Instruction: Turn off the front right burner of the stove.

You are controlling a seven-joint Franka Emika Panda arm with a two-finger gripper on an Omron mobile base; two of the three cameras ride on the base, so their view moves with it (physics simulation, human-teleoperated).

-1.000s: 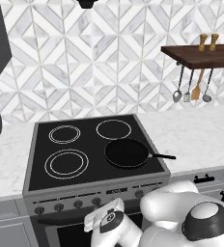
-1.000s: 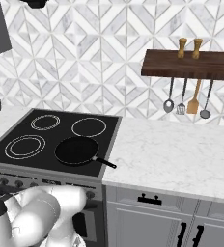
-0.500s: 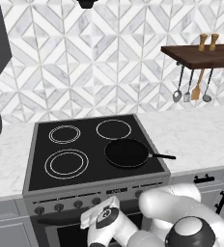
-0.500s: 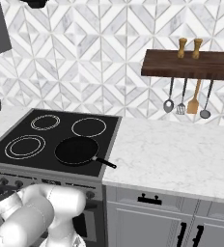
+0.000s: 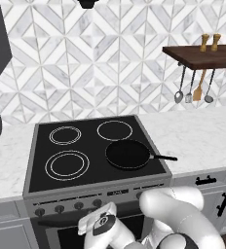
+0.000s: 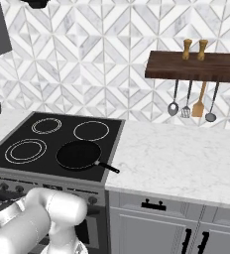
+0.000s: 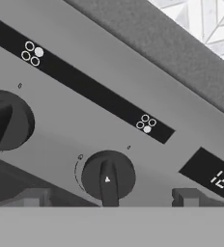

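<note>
Spread wide on nothing, with fingertips [image 7: 34, 197] of the gripper [image 7: 109, 198] flanking the small dark knob [image 7: 107, 174] on the stove [image 7: 61, 130] panel, not yet touching it. Best to centre on that knob's raised bar, close squarely and twist to off; seemingly serves the front right burner, hidden under the frying pan [image 5: 128, 154] up beyond the knob. Tight room: another knob [image 7: 5, 120] near one side, the clock display [image 7: 220, 179] near the other.

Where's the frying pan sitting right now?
The black frying pan sits on the stove's front right burner, handle pointing right toward the marble counter.
</note>
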